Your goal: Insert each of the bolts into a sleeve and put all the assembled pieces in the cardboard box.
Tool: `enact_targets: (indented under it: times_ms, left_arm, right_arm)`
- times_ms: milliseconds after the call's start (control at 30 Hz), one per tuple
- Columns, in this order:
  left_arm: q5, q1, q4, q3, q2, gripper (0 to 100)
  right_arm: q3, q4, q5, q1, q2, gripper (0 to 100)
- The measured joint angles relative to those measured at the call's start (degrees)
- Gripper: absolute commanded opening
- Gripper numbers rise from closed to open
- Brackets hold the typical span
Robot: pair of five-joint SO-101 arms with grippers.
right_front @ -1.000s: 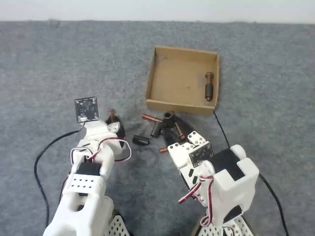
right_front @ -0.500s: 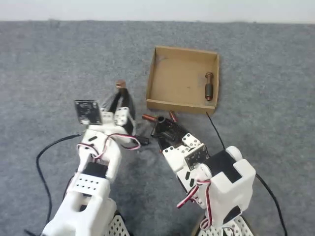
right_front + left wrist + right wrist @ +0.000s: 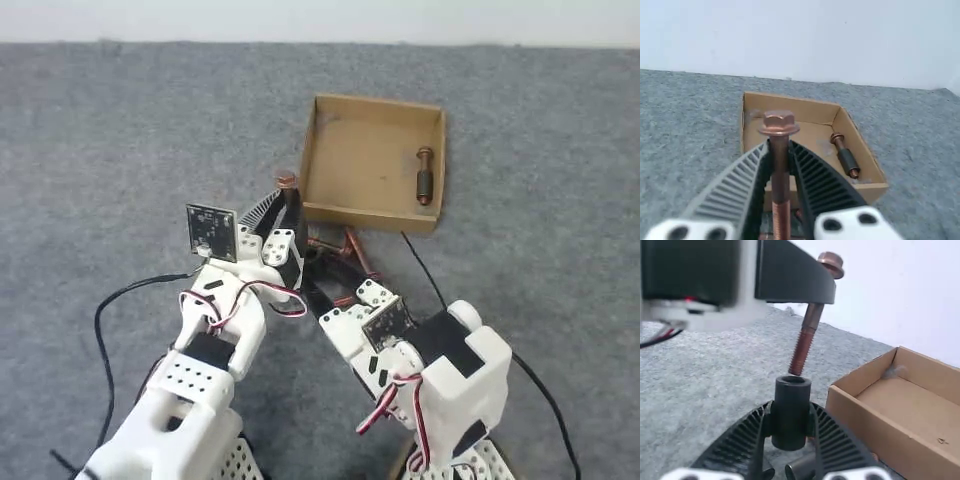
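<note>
- High view: the left gripper (image 3: 286, 212) stands just in front of the cardboard box (image 3: 312, 150). Its jaws are closed on 1 bolt (image 3: 287, 182), head up. The right gripper (image 3: 320, 268) is just beside it, on the arms' side; its jaws I cannot judge from here. 1 assembled piece (image 3: 425, 176) lies in the box, along the right wall. At least 2 loose bolts (image 3: 352, 248) lie on the grey table (image 3: 120, 130), btw. the box and the right gripper.
- Left wrist view: the jaws are nearly together and pinch the bolt (image 3: 776, 175) at the shank. It is upright w/ the hex head above the tips. Behind stands the box (image 3: 790, 107) w/ the 1 assembled piece (image 3: 844, 156).
- Right wrist view: the jaws clamp 1 black sleeve (image 3: 791, 412), upright, hole up. The bolt (image 3: 805, 342) hangs tilted, tip just above the sleeve's mouth, not yet in. 1 second sleeve (image 3: 801, 471) lies on the table below.
</note>
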Motion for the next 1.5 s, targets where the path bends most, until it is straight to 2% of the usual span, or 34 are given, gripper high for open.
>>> enact_targets:
  times_ms: [267,467,700,867,1133,1500]
  left_arm:
    - [0.0,0.0,0.0,3.8,-1.4,1]
    - [0.0,1.1,1.1,9.1,-14.8,1]
    - [0.0,5.2,18.4,9.1,-31.1,1]
    - [0.2,5.8,26.5,9.1,-39.0,1]
    - [0.2,6.4,29.8,9.1,-39.9,1]
    - [0.2,6.8,30.2,9.1,-40.4,1]
  right_arm:
    - [0.0,3.9,0.0,0.0,0.0,0.7]
    - [0.0,4.7,0.0,0.0,0.0,0.7]
    - [0.0,4.7,0.0,0.0,0.0,0.7]
    - [0.0,4.7,0.0,0.0,0.0,0.7]
    - [0.0,2.6,0.0,-3.6,-0.3,0.7]
    - [0.0,2.3,0.0,-3.8,-0.3,0.7]
